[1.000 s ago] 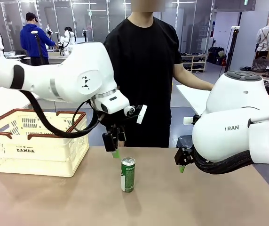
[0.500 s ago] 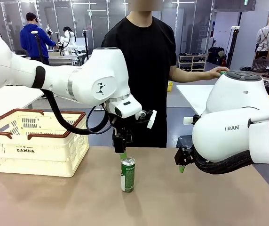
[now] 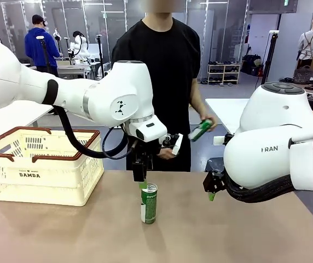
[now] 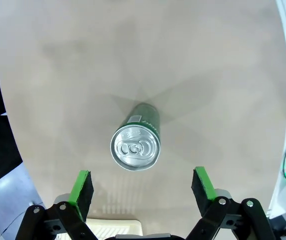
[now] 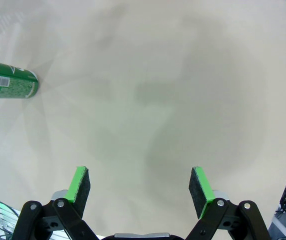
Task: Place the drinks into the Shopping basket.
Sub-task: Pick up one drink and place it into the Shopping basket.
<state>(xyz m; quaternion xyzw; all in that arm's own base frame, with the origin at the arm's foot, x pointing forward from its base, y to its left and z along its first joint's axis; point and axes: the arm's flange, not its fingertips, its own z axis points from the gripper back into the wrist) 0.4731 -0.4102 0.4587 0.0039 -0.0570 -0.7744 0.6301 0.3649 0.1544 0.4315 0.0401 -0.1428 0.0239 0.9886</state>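
In the front view the left claw (image 3: 141, 182) hangs just above the green can (image 3: 149, 204). The can stands upright near the middle of the tabletop (image 3: 227, 235), well apart from the Shopping basket (image 3: 41, 181) at the left. You see that claw edge-on there, so its spread is hard to judge. The left wrist view settles it: the claw is released, its jaws stand wide, and the can's silver top lies a little beyond the line between the green pads (image 4: 81, 187), touched by neither. The right claw (image 3: 211, 192) hovers low over bare tabletop at the right, also released and holding nothing. In its wrist view the green can lies at the picture's left edge, partly cut off. Across the tabletop, the front view gives you the person's hand (image 3: 208, 123) holding a second can (image 3: 199, 131), green and tilted, its print too small to read. You cannot make out what lies inside the basket. A second ago the left claw was left of the can and higher, and it has since swung over it. The person's hand was stretched toward the table behind, and it now holds the second can at the waist. The right claw, the standing can and the basket have not shifted.
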